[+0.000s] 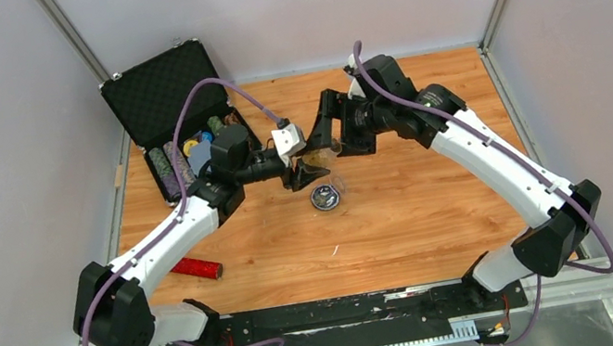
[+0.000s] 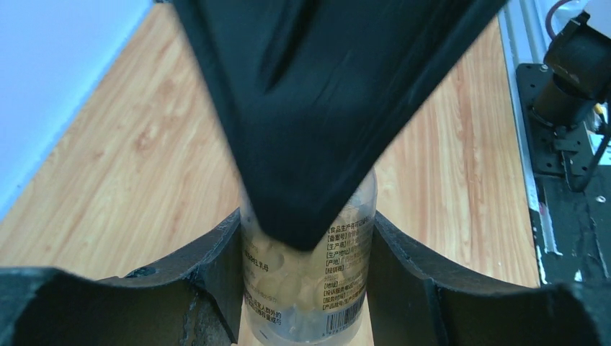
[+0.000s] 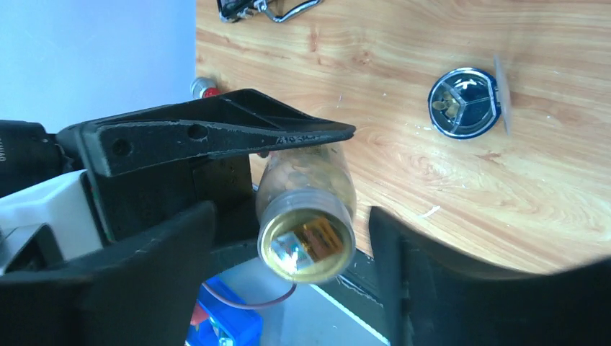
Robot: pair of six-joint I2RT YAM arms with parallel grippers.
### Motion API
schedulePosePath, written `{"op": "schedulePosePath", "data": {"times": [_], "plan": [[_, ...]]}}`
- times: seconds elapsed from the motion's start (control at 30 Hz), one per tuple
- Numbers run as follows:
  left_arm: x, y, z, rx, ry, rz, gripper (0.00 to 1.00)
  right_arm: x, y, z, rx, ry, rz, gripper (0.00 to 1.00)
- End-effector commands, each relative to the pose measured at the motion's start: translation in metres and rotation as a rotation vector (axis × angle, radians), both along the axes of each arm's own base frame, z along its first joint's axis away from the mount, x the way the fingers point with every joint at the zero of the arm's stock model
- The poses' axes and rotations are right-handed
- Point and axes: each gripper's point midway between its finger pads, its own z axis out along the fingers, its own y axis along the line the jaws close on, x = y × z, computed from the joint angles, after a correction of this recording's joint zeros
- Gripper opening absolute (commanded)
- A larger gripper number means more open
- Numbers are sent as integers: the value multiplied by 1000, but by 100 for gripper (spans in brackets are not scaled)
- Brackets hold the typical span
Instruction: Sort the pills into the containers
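Your left end effector [image 2: 306,241] is clenched on a clear plastic pill bottle [image 3: 306,180], long axis approx. level, capped end facing your right end effector [image 3: 292,213], which is released, fingers either side w/o touching. The small round silvery-blue divided dish [image 1: 325,196] sits on the wood bench [image 1: 440,207] just near-side of the bottle; left arm is closer.

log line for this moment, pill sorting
left gripper: shut on bottle | right gripper: open around bottle mouth | bottle: capped, pills inside | dish: on table, pills in one compartment
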Motion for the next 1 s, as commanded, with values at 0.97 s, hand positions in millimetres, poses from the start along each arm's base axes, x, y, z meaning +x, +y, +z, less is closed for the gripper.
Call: {"op": "schedulePosePath", "data": {"times": [0.97], "plan": [[-53, -11, 38, -24, 35, -329, 5, -44, -29, 41, -90, -626, 670, 73]]}}
